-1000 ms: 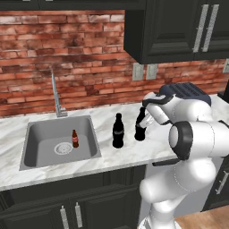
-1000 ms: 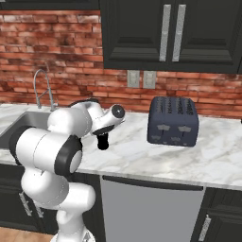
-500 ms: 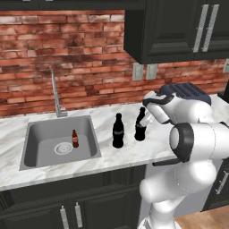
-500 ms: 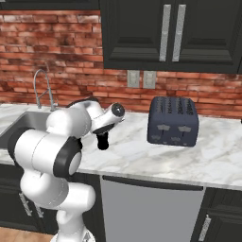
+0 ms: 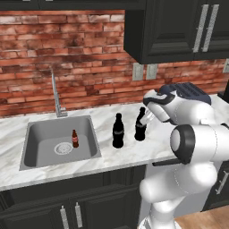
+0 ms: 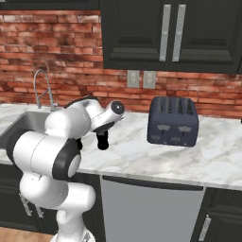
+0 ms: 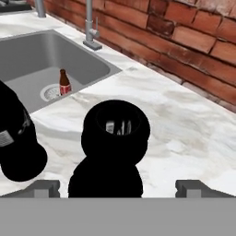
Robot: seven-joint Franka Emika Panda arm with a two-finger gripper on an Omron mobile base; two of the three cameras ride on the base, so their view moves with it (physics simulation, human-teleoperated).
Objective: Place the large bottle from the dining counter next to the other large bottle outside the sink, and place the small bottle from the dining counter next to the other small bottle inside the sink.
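Note:
Two large black bottles stand upright side by side on the marble counter right of the sink [image 5: 36, 154]: the left one [image 5: 118, 131] and the right one [image 5: 140, 125]. My gripper [image 5: 146, 119] is open just to the right of the right bottle, by its neck, not touching it. In the hand view this bottle [image 7: 115, 138] sits between my spread fingertips [image 7: 46, 188], with the other large bottle [image 7: 16, 143] at the left. A small brown bottle [image 5: 75, 138] stands inside the sink by the drain, also visible as a small bottle [image 7: 64, 83]. The dining counter and its small bottle are out of view.
A faucet [image 5: 56, 96] rises behind the sink. A dark toaster [image 6: 172, 122] stands on the counter to the right. Dark upper cabinets [image 5: 179, 27] hang above, with wall outlets [image 5: 144, 71] on the brick backsplash. The counter's front edge [image 5: 89, 167] is close to the bottles.
My open hand has barely moved and is still by the right large bottle's neck. The bottle stays upright on the counter.

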